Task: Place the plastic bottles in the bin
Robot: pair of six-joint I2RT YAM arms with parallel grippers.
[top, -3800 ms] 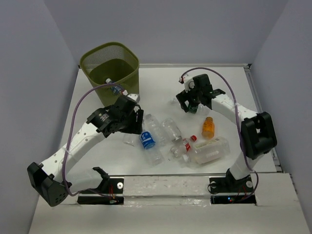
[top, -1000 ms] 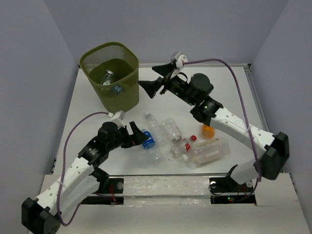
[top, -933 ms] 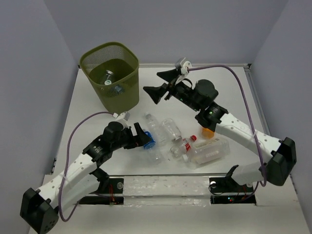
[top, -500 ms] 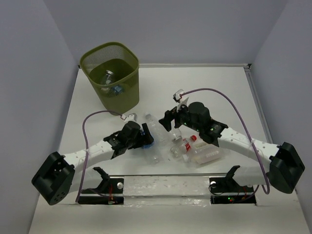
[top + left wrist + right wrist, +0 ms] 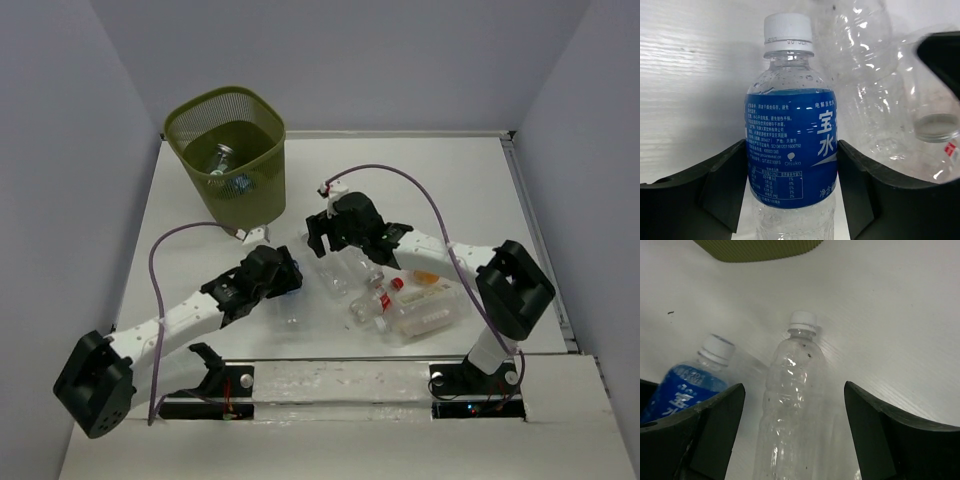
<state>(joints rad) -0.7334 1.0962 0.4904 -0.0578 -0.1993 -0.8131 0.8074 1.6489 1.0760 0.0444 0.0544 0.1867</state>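
Note:
My left gripper (image 5: 284, 274) is shut on a blue-labelled clear bottle (image 5: 790, 145) with a white cap that lies on the table; both fingers press its label. My right gripper (image 5: 320, 236) is open and straddles a label-less clear bottle (image 5: 792, 385), with a gap on each side. The blue-labelled bottle lies just left of it in the right wrist view (image 5: 682, 382). A red-labelled bottle (image 5: 375, 300), a large squarish clear bottle (image 5: 432, 310) and a small orange bottle (image 5: 425, 277), partly hidden by the right arm, lie to the right. The olive mesh bin (image 5: 250, 200) stands at the far left.
Two bottles lie inside the bin, one clear (image 5: 222, 157) and one with blue on it (image 5: 240, 183). The bin's lower edge shows at the top of the right wrist view (image 5: 760, 247). The two grippers are close together beside the bottle pile. Grey walls enclose the table.
The right arm swung from beside the bin down to the pile and now straddles the clear bottle. The left gripper reached the blue-labelled bottle and shut on it.

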